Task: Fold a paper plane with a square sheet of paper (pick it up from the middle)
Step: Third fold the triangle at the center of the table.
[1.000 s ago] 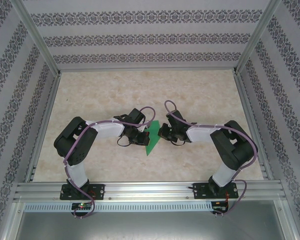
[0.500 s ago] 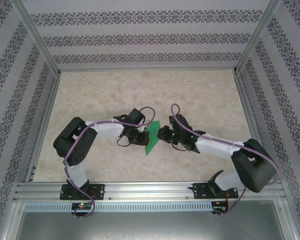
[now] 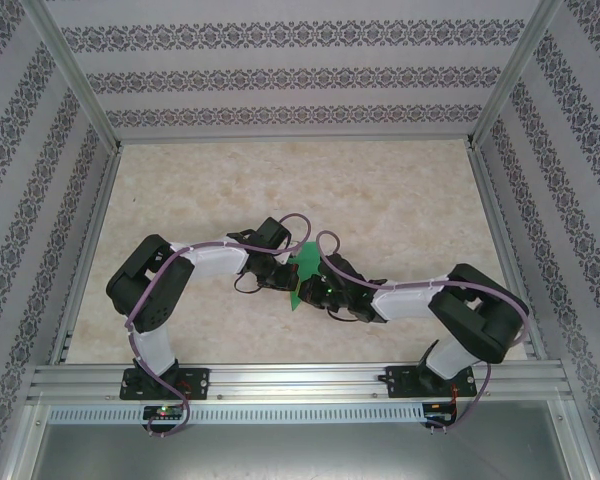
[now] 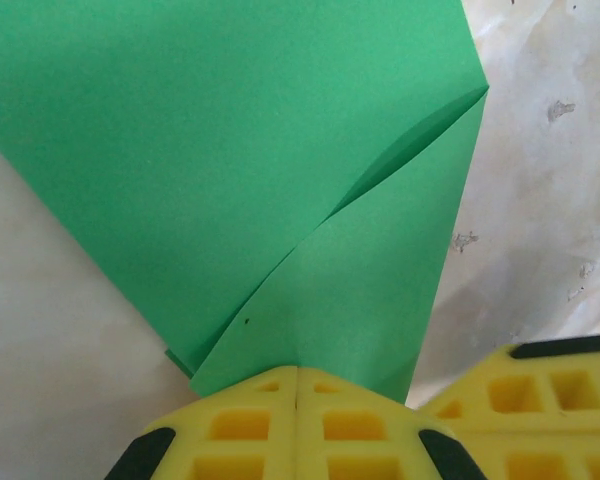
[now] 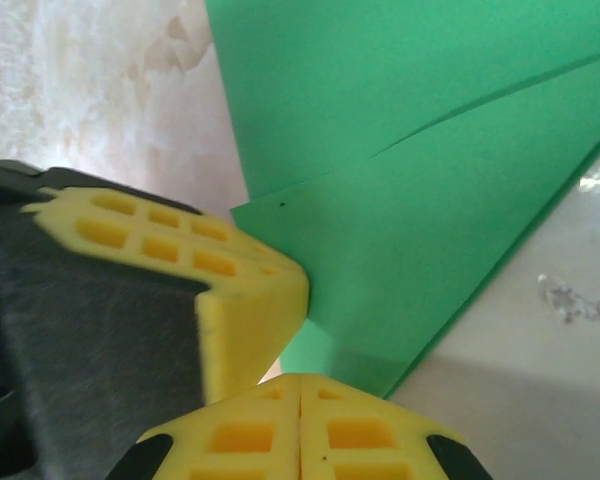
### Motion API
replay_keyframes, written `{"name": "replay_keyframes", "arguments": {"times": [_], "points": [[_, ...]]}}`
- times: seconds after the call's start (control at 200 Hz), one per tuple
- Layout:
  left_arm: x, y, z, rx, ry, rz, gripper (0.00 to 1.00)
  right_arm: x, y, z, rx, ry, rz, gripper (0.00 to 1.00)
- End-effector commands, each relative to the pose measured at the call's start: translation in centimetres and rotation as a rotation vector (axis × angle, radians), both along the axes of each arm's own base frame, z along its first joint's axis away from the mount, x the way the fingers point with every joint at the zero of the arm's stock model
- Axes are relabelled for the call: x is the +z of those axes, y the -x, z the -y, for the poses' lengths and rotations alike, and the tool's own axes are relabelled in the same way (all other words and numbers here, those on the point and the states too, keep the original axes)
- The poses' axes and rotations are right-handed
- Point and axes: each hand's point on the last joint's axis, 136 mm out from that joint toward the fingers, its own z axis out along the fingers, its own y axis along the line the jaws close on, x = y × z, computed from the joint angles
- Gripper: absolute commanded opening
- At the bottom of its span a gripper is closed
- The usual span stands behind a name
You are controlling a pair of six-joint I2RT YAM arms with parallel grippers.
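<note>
A: Where does the top camera sit?
B: High and behind the arm bases, facing down and forward over the whole table, from far off.
A: And the wrist cameras?
B: Each looks out along its own closed yellow tips, left gripper and right gripper, very near the green paper.
A: What do they share?
B: All three take in that paper at mid-table. The right wrist view seems to catch the other gripper's finger too.

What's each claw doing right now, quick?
Left gripper: shut on the folded green paper.
Right gripper: shut, tips at the paper's edge; whether it pinches the paper cannot be told.
</note>
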Motion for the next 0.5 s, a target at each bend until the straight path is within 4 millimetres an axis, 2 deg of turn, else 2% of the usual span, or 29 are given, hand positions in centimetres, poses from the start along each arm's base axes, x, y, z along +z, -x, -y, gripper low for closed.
{"name": "replay_keyframes", "arguments": {"times": [0.0,0.085,0.14,0.195,0.36,0.495], "points": [[-3.2,1.1,-3.3,0.027,-0.167,-0.035,0.0,-0.5,-0.5,-0.8,-0.009,-0.001,0.004,0.06],[-3.2,1.1,-3.2,0.026,-0.164,-0.034,0.0,-2.4,0.2,0.4,-0.035,0.062,-0.048,0.06],[-3.2,1.1,-3.3,0.026,-0.168,-0.032,0.0,-2.7,0.5,0.7,-0.029,0.083,-0.06,0.06],[-3.3,1.1,-3.3,0.024,-0.172,-0.032,0.0,-2.1,0.6,0.3,-0.013,0.074,-0.049,0.06],[-3.3,1.1,-3.4,0.028,-0.175,-0.032,0.0,1.4,0.8,-0.7,0.01,0.021,0.032,0.07],[-3.2,1.1,-3.3,0.03,-0.17,-0.032,0.0,1.8,1.6,-1.6,0.017,-0.051,0.042,0.07]]}}
